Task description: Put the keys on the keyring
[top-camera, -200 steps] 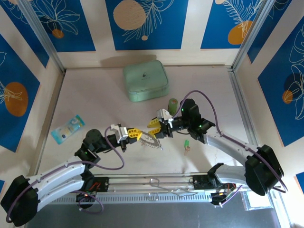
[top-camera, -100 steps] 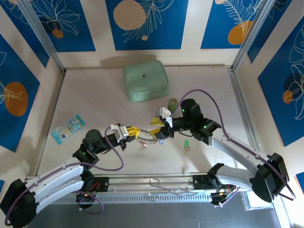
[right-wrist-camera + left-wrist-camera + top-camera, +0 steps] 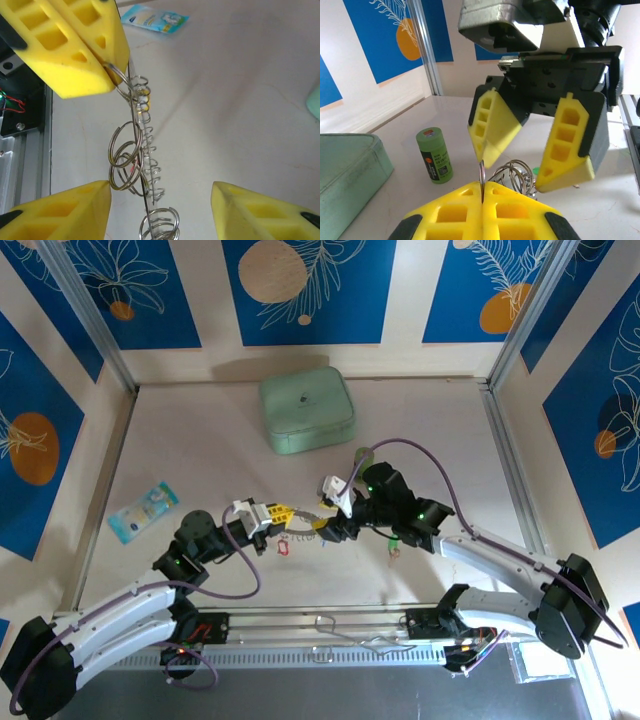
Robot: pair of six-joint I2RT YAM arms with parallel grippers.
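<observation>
Moved: my right claw (image 3: 522, 170) has swung left toward the left claw (image 3: 482, 190).
Claws: left pinches the keyring (image 3: 140, 150); right gapes.
Handling: light, springy, slippery wire; I'd grip a loop.

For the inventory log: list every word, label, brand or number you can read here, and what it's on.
No text is legible.
Green cylinder: printed label with an orange mark, lettering too small.
Blue packet: print blurred, unreadable.
Mint-green case: small dark mark on lid, too small.
</observation>
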